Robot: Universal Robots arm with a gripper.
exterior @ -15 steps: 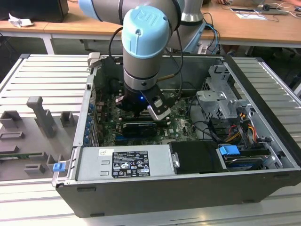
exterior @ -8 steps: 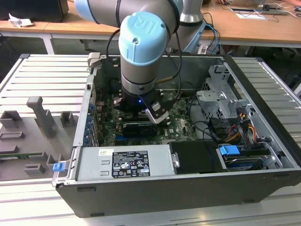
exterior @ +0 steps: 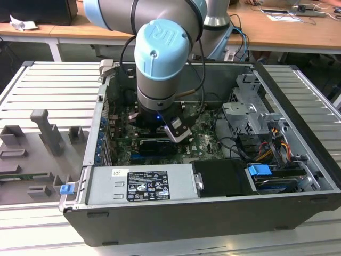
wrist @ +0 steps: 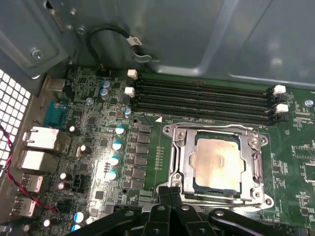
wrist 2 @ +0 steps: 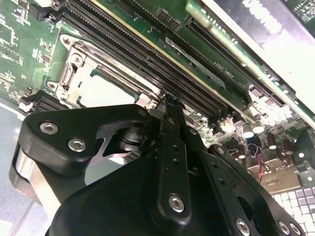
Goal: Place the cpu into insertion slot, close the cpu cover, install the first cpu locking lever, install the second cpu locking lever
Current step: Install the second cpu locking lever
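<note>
While arm hung low inside open PC case in exterior view, gripper sat buried over motherboard, socket hidden behind wrist.

Second wrist view: fingers looked pressed together, nothing between, tip just beside cpu cover corner near memory slots.

First wrist view: cpu lay seated in insertion slot, cover down around it, fingertips at frame's near edge.

Risk, my guess: tip slipping off a lever and scraping board, or cover popping up and nudging chip.
</note>
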